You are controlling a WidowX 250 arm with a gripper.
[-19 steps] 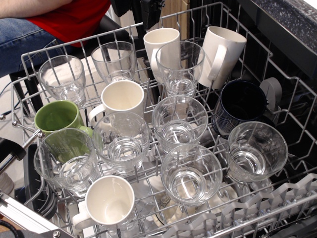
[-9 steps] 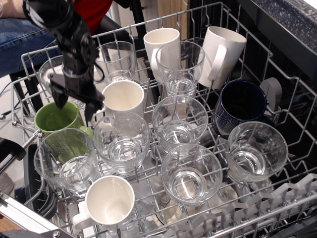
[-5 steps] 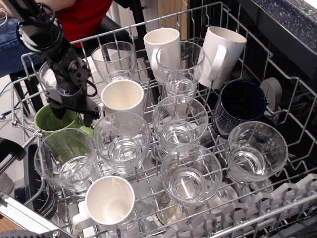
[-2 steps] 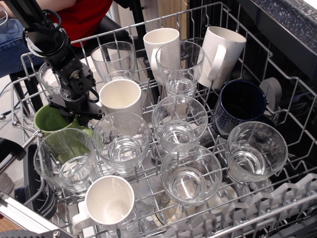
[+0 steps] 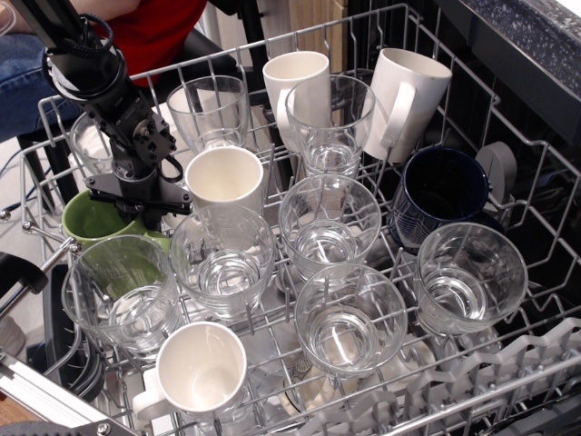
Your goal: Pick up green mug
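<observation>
glossy green mug (image 5: 91, 222) (olive), round rim, upright

A kitchen: an open dishwasher's pulled-out wire rack (image 5: 508, 127) holds cream mugs (image 5: 224, 180) and drinking glasses (image 5: 329, 224), under a dark speckled countertop (image 5: 536, 36).

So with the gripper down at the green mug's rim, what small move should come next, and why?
Probably close the fingers, then lift straight up. The gripper sits low over the green mug, at its right rim, seemingly straddling that wall, though its fingertips are hard to make out. A glass and a white mug crowd it, so sideways motion risks bumps.
</observation>
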